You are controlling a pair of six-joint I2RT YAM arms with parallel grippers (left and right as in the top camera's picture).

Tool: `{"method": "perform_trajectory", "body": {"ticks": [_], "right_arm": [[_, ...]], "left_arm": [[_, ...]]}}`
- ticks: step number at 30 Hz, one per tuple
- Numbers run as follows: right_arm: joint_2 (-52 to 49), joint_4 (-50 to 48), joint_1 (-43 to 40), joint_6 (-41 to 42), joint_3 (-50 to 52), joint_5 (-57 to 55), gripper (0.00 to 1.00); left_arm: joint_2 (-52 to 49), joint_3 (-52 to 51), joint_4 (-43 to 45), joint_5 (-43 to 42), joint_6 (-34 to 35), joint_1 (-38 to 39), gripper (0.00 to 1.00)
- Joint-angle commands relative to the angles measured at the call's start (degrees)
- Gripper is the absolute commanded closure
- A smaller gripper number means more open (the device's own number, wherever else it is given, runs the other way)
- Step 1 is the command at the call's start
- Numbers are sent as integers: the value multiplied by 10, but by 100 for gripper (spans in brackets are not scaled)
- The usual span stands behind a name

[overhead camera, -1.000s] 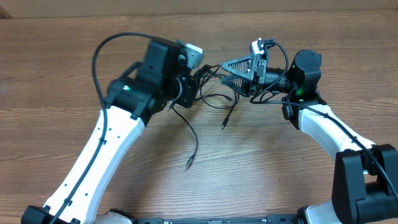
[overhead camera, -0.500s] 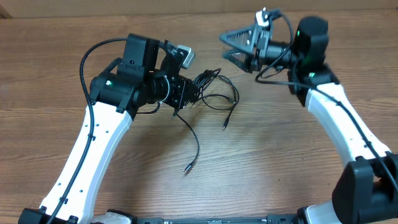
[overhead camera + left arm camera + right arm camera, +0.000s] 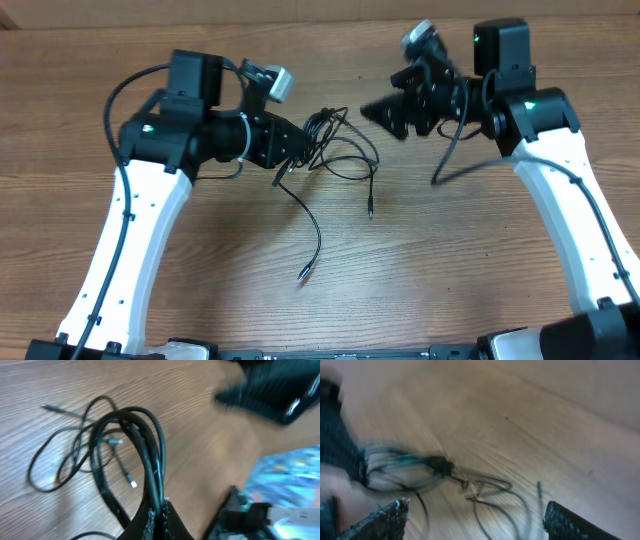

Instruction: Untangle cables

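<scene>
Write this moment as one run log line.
left gripper: shut on cables | right gripper: open, holding nothing | cables held above table

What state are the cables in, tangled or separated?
Tangled. Several loops of the cables bunch together in the shut fingers of the left gripper; two plug ends dangle above the table.

Brown wood-grain tbl (image 3: 450,270), even light.

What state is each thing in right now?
left gripper, shut on a bunch of the cables.
right gripper, open, empty, apart from the cables.
cables, tangled; two plug ends hang loose above the table.
</scene>
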State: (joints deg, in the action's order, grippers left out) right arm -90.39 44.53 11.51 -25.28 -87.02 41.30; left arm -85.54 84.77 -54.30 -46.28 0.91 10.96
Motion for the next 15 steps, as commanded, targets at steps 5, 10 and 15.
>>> {"method": "perform_trajectory", "body": {"ticks": [5,10,15], "right_arm": [[36,73,62,-351,-12,-12,28],[36,56,107,-353,-12,-18,25],[36,45,117,-353,-12,-18,41]], "left_arm": [[-3,9,-13,-166,-44,-17,96],[-3,9,-53,-188,-57,-17,96],[-3,9,-54,-195,-56,-17,96]]}}
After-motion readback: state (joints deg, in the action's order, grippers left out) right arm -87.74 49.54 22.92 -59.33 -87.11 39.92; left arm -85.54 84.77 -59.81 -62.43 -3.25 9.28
